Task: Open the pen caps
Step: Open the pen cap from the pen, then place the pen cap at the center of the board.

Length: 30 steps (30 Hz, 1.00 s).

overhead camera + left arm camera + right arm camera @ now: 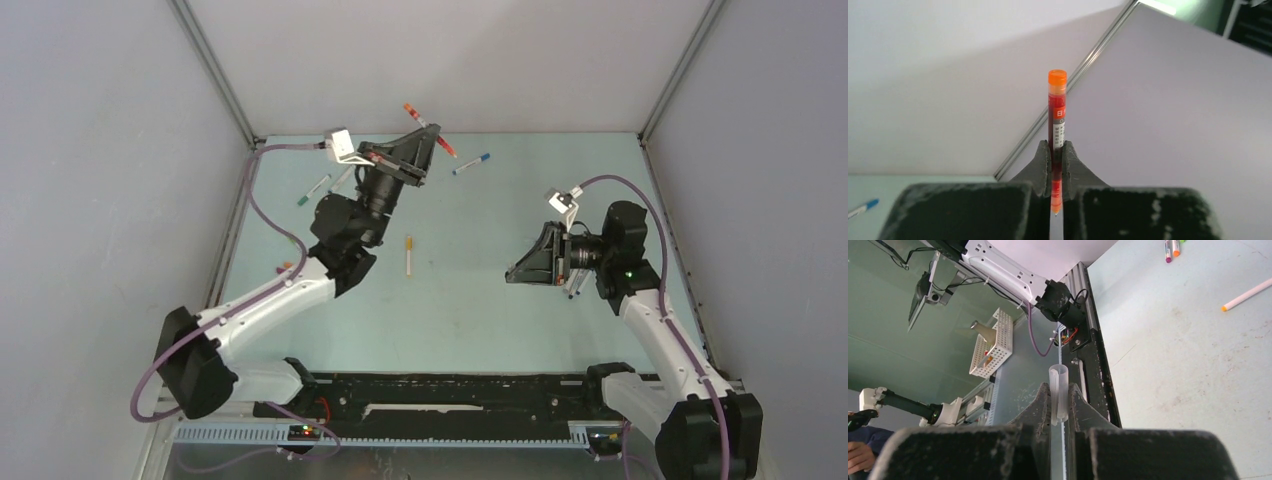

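Two-arm view, one pen uncapped. My left pincer (pixel 1056 150) is raised over the far side of the counter (pixel 480 320), clamped tight on the red pen (pixel 1057 107) low on its barrel; the orange end plug points away from the wrist and what looks like the bare writing tip sits between the jaw bases. My right pincer (pixel 1059 399), well apart from the left and nearer the front rail, is closed on a translucent cap (pixel 1058 375), a pale stubby tube standing upright between the pads, which I take to be the cap off this pen. Other pens lie on the counter: a blue pen (pixel 470 163) and a green pen (pixel 313 190) at the far side, a white pen (pixel 408 255) with an orange end near the middle; whether each carries its cap I cannot tell at this size. Risks, as I judge them: the cap is smooth, round and gripped only along its lower part, so a quick wrist turn could squirt it out to roll off under the arms; releasing it from height would scatter it; the red pen, pinched at one narrow point, could pivot or slide if bumped; its exposed tip could mark the counter when set down.
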Each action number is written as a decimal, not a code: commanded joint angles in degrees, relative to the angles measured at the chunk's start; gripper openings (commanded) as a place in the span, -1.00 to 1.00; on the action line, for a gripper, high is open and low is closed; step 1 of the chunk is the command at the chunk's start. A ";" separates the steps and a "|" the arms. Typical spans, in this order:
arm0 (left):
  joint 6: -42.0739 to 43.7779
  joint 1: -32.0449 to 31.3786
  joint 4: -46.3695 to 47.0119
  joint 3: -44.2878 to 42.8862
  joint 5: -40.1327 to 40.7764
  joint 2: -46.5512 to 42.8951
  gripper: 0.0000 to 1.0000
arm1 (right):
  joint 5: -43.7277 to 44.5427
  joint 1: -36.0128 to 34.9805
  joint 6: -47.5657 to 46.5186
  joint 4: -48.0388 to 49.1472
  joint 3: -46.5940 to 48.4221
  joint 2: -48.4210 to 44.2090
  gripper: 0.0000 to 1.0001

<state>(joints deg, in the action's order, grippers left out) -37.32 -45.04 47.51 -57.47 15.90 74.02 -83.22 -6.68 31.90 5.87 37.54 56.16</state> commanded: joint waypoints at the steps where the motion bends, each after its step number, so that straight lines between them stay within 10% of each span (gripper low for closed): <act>1: 4.19 -0.54 -0.57 -2.57 -0.02 -3.70 -1.00 | 0.29 0.28 -3.57 -0.50 0.25 0.05 -1.00; 7: 0.57 1.81 -12.55 5.77 -6.57 -11.59 -1.00 | 21.62 2.18 -39.55 -31.71 9.13 2.74 -0.97; 10: -1.80 3.49 -23.46 9.86 -11.11 -16.10 -1.00 | 34.84 0.33 -46.21 -32.22 12.11 7.70 -0.91; 20: -5.80 4.44 -44.61 15.28 -11.16 -13.79 -1.00 | 60.19 -4.46 -35.53 -24.51 23.22 31.13 -0.85; 30: 0.22 5.27 -69.40 -11.37 -7.10 17.50 -1.00 | 68.01 -5.45 -29.26 -28.49 37.96 50.37 -0.84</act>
<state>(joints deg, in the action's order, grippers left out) -40.60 -40.42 -11.05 -57.58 7.25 83.00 -19.75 -12.10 -0.73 -20.88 69.56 101.91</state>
